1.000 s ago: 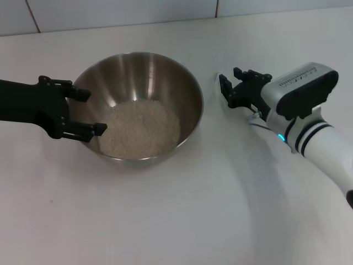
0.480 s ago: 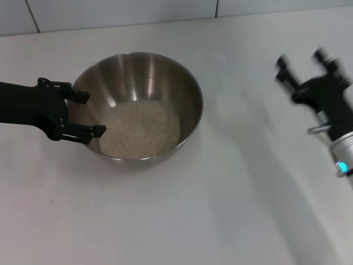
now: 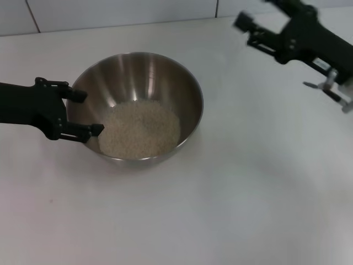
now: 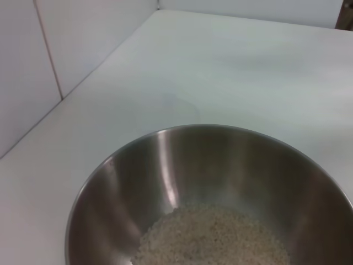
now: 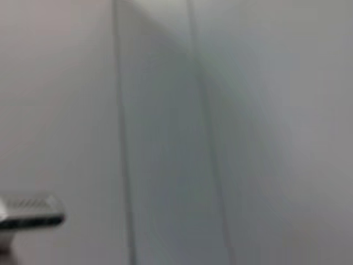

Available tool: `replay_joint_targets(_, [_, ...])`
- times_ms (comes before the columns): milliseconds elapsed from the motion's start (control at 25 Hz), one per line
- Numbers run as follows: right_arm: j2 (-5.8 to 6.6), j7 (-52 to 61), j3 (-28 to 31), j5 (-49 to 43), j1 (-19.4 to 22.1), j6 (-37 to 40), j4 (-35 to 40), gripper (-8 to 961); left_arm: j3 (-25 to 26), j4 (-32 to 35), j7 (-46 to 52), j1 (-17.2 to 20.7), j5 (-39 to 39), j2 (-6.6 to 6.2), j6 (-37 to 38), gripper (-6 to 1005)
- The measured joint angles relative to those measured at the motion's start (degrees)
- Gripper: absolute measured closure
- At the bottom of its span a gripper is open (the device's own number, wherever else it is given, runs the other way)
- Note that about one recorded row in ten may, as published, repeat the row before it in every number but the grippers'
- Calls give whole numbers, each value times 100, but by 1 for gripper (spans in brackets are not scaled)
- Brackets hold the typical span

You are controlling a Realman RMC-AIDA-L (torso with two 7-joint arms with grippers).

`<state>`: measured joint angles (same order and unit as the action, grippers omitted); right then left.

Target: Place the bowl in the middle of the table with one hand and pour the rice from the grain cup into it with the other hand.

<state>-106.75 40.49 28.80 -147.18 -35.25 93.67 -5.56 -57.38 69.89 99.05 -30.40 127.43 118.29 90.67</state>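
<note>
While the large round stainless-steel mixing bowl (image 3: 137, 105) sits near the middle of our plain white counter (image 3: 220, 210), our left gripper (image 3: 81, 112), a black two-finger tool on a dark arm, waits at the bowl's left side. Its fingers (image 3: 88, 130) are spread apart, one near the rim and one lower over the bowl's inside; we cannot tell whether they touch the metal, and they do not clamp it. A loose heap of small off-white rice (image 3: 140, 128) covers the bowl's bottom, leaning toward the near wall.

Our right gripper (image 3: 259, 22), black as well, is raised at the far right of the counter, well apart from the bowl, near the white tiled wall (image 3: 121, 11) behind. Its fingers (image 3: 245, 22) stand apart with nothing between them. We see no grain cup in any view.

From the left wrist we look down into the bowl (image 4: 209, 187): the brushed interior shines, the rice (image 4: 212, 237) lies at the bottom, and bare counter (image 4: 231, 66) stretches beyond the rim to the corner where the walls meet. The right wrist view shows, besides a grey-and-black object at the lower left, only a pale blurred surface with vertical lines, and we cannot tell what it is.
</note>
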Motion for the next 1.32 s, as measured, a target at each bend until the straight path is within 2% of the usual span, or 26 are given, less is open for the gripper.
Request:
replay_joint_targets(40, [-3, 491, -43, -360, -324, 34, 484, 120, 0, 9, -1, 1, -1, 0, -3, 165])
replay_joint_targets(80, [-73, 1125, -257, -708, -792, 194, 1248, 120, 5, 14, -1, 1, 0, -1, -7, 165])
replay_joint_targets(120, [-73, 1125, -257, -708, -792, 194, 1248, 120, 5, 17, -1, 1, 0, -1, -10, 165])
replay_joint_targets(240, [-377, 2066, -1152, -774, -1434, 505, 2579, 120, 2, 27, -1, 0, -2, 0, -14, 165])
replay_joint_targets(280, [-741, 2728, -1949, -741, -1739, 621, 3634, 121, 2, 30, -1, 2, -2, 0, -16, 165])
replay_joint_targets(320, [-741, 2728, -1949, -741, -1739, 621, 3634, 121, 2, 30, -1, 2, -2, 0, -16, 165])
replay_joint_targets(360, [-987, 3026, -2435, -693, -1831, 647, 4267, 121, 3, 32, -1, 5, -5, 0, -21, 165])
replay_joint_targets(440, [-1239, 3444, -3194, -439, -1823, 666, 4993, 121, 3, 33, -1, 5, -10, 4, -28, 165])
replay_joint_targets(480, [-1263, 3955, -4124, 136, -1640, 644, 5392, 121, 0, 33, -1, 4, -14, 7, -43, 165])
replay_joint_targets(520, [-1263, 3955, -4124, 136, -1640, 644, 5392, 121, -2, 34, -1, 4, -21, 8, -45, 165])
replay_joint_targets(560, [-1237, 4420, -5009, 735, -1403, 533, 5520, 121, 3, 34, -1, 8, -19, 7, -48, 165])
replay_joint_targets(600, [-1237, 4420, -5009, 735, -1403, 533, 5520, 121, 6, 33, -1, 13, -20, 7, -49, 165])
replay_joint_targets(640, [-1236, 4591, -5412, 1014, -1274, 447, 5639, 121, 6, 33, -1, 13, -20, 7, -49, 165])
replay_joint_targets(680, [-1250, 4803, -6082, 1427, -1002, 268, 5897, 121, 14, 34, 0, 22, -22, 5, -52, 165])
replay_joint_targets(720, [-1250, 4803, -6082, 1427, -1002, 268, 5897, 121, 12, 33, 1, 22, -23, 5, -52, 165])
replay_joint_targets(880, [-1245, 5069, -6852, 1801, -735, -67, 6051, 121, 10, 33, 7, 16, -12, 3, -52, 165])
replay_joint_targets(1320, [-1247, 5090, -6970, 1812, -727, -153, 5978, 121, 0, 34, 13, -1, -4, -9, -51, 165])
